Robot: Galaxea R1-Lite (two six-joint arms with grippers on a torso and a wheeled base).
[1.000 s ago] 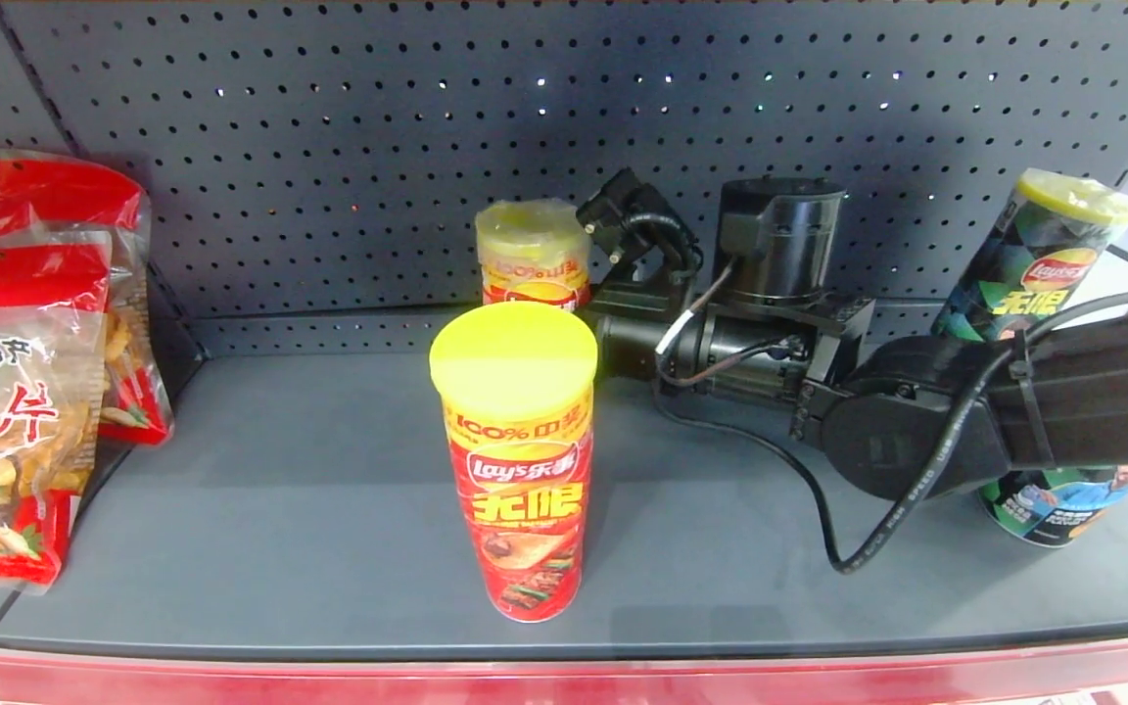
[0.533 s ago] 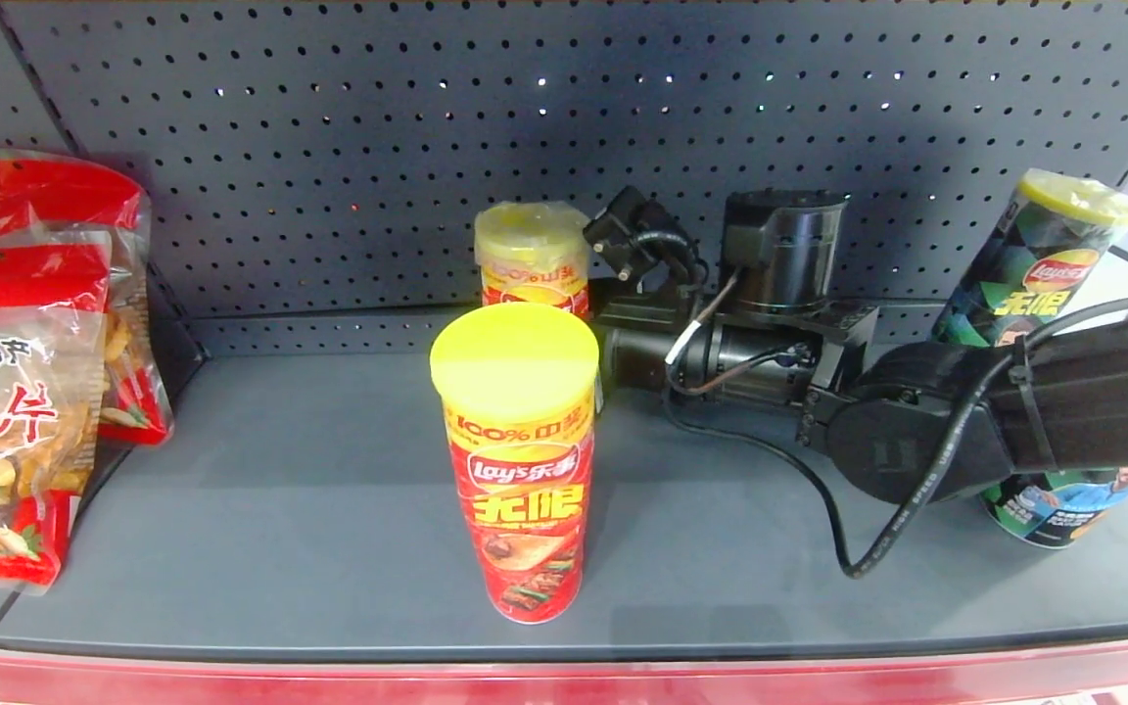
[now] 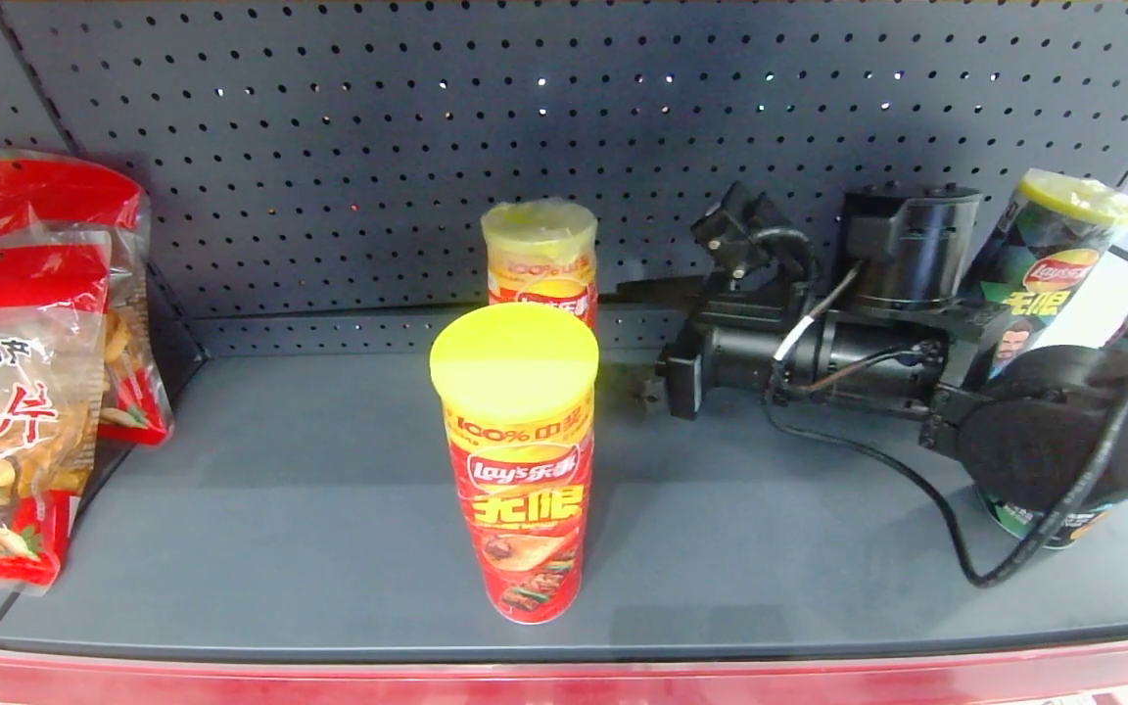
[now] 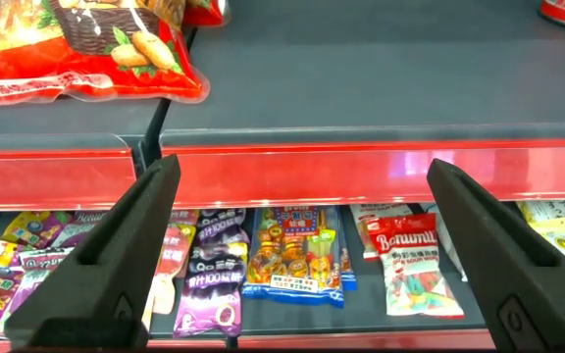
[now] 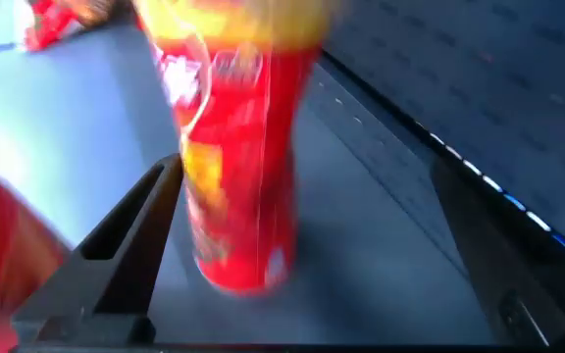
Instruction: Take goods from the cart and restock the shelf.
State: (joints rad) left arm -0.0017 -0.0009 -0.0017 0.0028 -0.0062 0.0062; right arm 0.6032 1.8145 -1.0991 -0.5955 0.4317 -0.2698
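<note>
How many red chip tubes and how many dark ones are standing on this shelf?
Red chip tubes: 2
Dark chip tubes: 2, one partly hidden
Total: 4

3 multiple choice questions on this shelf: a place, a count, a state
1. The rear red can stands: A behind the front red can; B on the floor; C on a cart.
2. Red cans on the shelf: A one; B two; C four.
3. The right gripper is: A shut on a can; B open, clear of both; C shut on a bag.
Answers: A, it is nearer the pegboard; B, two show; B, its jaws stand apart, off the cans.
</note>
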